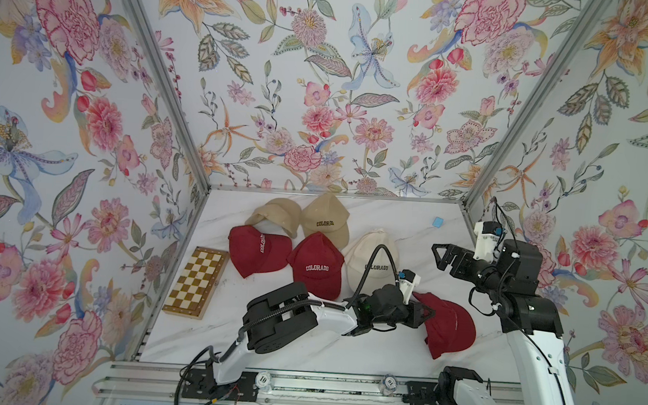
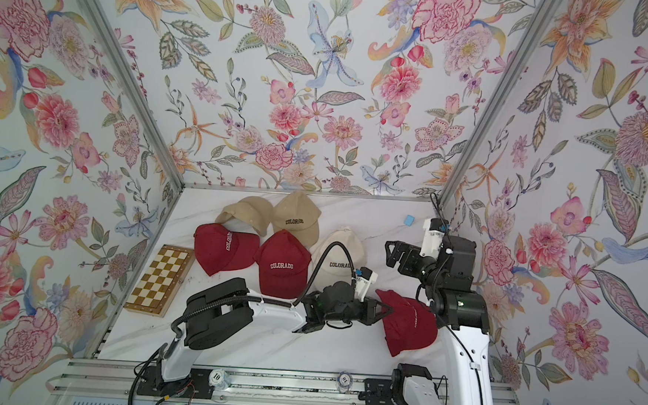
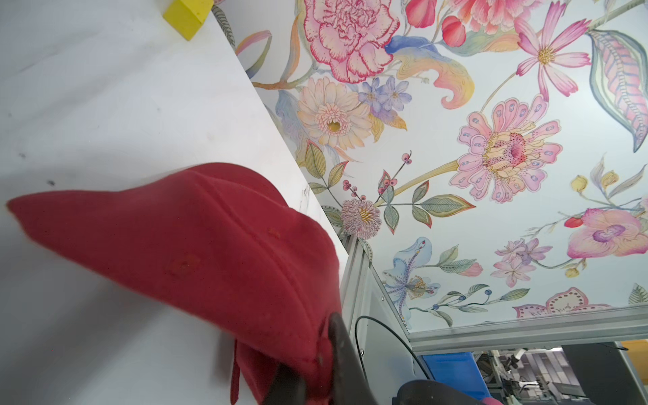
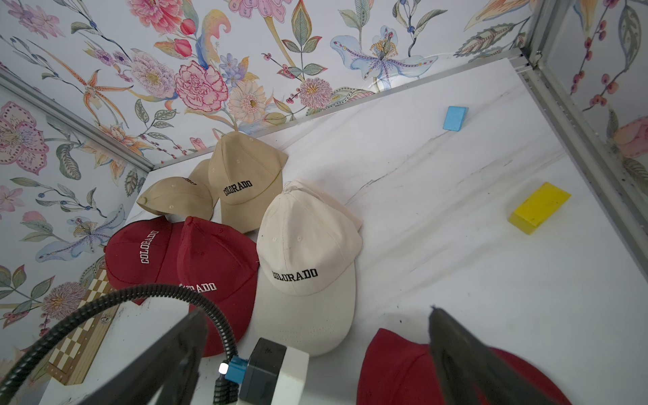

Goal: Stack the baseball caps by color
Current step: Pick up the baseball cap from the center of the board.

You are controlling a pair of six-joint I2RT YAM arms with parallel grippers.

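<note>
My left gripper (image 1: 425, 314) is shut on the back edge of a dark red baseball cap (image 1: 449, 327) at the front right. In the left wrist view the cloth (image 3: 196, 238) is pinched between the jaws. Two more dark red caps (image 1: 258, 249) (image 1: 316, 264) lie side by side mid-table. Behind them sit two tan caps (image 1: 275, 214) (image 1: 327, 219). A cream cap (image 1: 369, 252) lies to their right, over a second cream one (image 4: 350, 217). My right gripper (image 1: 437, 253) hovers open beside the cream cap, nothing between its fingers.
A checkered wooden board (image 1: 196, 282) lies at the left edge. A small blue block (image 1: 437, 221) sits at the back right and a yellow block (image 4: 540, 207) near the right wall. Flowered walls close three sides; two chips (image 1: 263, 379) rest on the front rail.
</note>
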